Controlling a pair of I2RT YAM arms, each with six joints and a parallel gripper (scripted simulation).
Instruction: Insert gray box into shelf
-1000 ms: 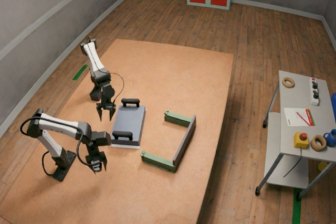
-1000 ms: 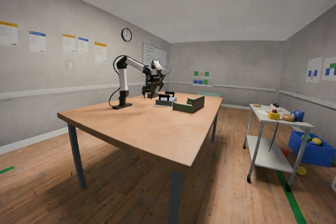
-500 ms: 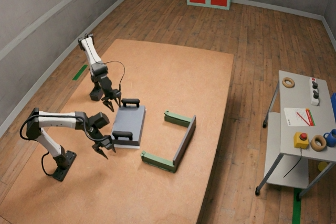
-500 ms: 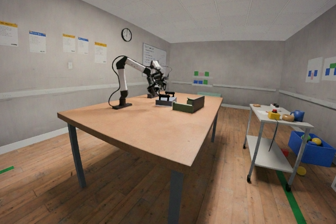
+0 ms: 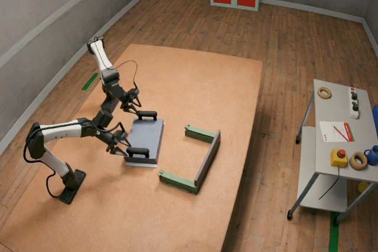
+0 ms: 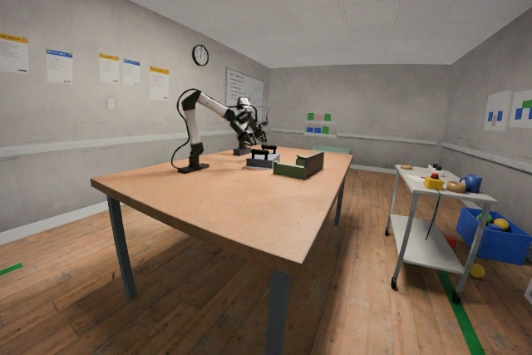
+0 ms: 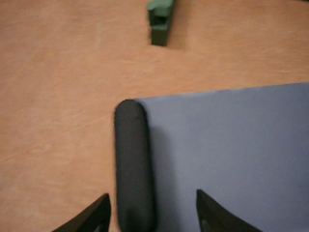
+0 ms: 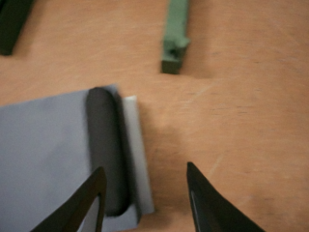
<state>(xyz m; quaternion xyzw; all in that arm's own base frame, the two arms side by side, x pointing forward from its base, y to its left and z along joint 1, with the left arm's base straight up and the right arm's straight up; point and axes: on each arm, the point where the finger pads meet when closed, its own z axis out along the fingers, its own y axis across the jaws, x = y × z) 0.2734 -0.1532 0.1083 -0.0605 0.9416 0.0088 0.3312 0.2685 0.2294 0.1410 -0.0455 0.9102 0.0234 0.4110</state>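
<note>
The gray box (image 5: 146,133) (image 6: 260,164) (image 7: 232,155) (image 8: 43,155) lies flat on the table, in front of the shelf's open side. It has a far black handle (image 5: 147,113) (image 7: 134,164) and a near black handle (image 5: 137,151) (image 8: 107,150). The shelf has a gray back panel (image 5: 207,157) (image 6: 315,165), a far green rail (image 5: 199,134) (image 7: 160,19) and a near green rail (image 5: 178,181) (image 8: 176,34). My left gripper (image 5: 139,109) (image 7: 153,199) is partly open by the far handle. My right gripper (image 5: 127,150) (image 8: 146,170) is partly open by the near handle, whose lower part shows beside its left finger. Neither grips anything.
The table (image 5: 195,90) (image 6: 214,196) carries both arms. Its far long edge runs behind the shelf's back panel. A gray cart (image 5: 332,111) (image 6: 464,196) with small objects stands on the floor beyond that edge. A pale strip (image 5: 140,164) (image 8: 137,150) shows along the box's near side.
</note>
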